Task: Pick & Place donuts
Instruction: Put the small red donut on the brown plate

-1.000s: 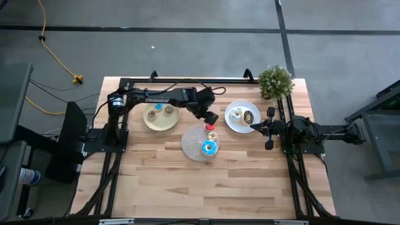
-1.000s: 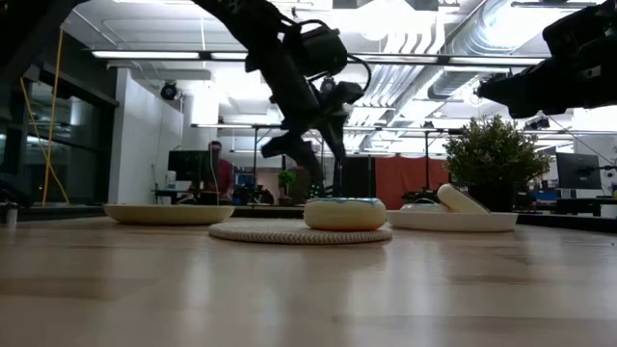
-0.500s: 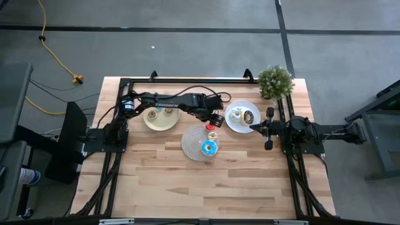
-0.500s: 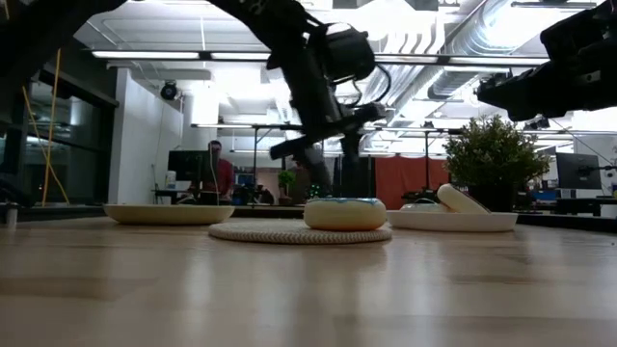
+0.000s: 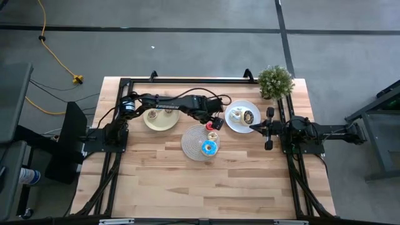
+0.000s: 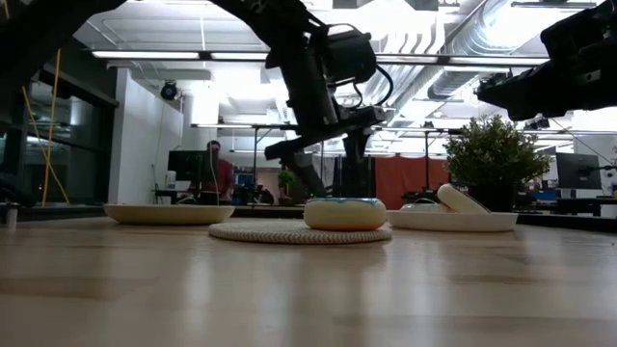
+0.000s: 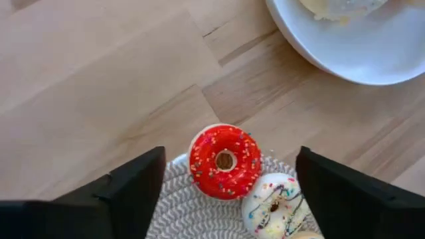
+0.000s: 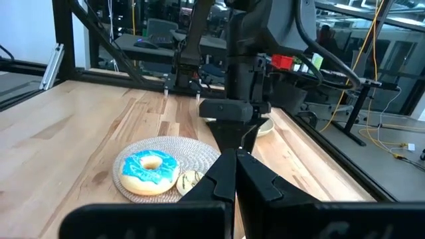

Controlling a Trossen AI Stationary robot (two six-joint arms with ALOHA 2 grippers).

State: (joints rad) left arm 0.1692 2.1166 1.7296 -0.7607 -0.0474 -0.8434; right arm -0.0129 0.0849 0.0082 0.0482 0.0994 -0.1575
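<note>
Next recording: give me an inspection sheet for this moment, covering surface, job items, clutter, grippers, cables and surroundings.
Surface: light wooden table inside a black frame.
Job's things: red donut and white sprinkled donut touching on the woven mat; blue donut on the same mat; more donuts on the tan plate and the white plate.
Clutter: potted plant at the far right corner.
Grippers: left gripper open, hovering above the red donut; right gripper shut, parked by the white plate.
Cables: yellow cable on the floor.
Surroundings: grey floor; a person far behind in the low view.
</note>
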